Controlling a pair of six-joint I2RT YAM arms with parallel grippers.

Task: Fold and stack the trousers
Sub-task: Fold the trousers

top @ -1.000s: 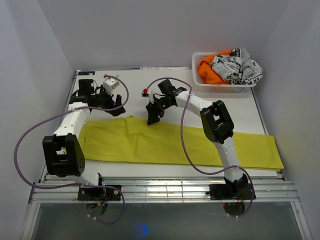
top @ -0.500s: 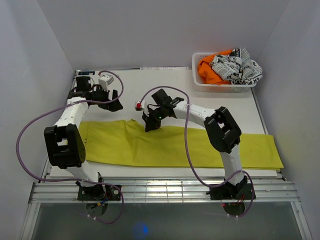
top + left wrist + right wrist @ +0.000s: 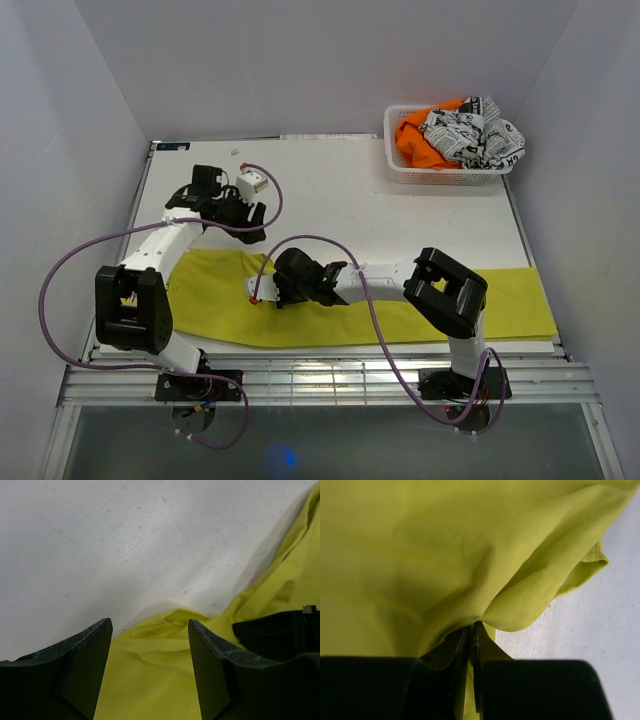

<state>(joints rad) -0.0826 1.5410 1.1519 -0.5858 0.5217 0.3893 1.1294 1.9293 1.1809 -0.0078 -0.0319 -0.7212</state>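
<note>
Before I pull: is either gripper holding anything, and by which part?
Right gripper pinches the mustard-yellow cloth trousers by a fold near their edge; left gripper open, holding nothing.

White table (image 3: 400, 205) between plain white walls (image 3: 300, 70).

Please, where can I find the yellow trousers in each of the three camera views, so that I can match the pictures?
Top external: the trousers lie as a long yellow strip across the near part of the table.
Left wrist: the trousers take the lower middle and right.
Right wrist: the trousers fill the top and left of the picture.
Shared landmark: the white table shows in all three views.
</note>
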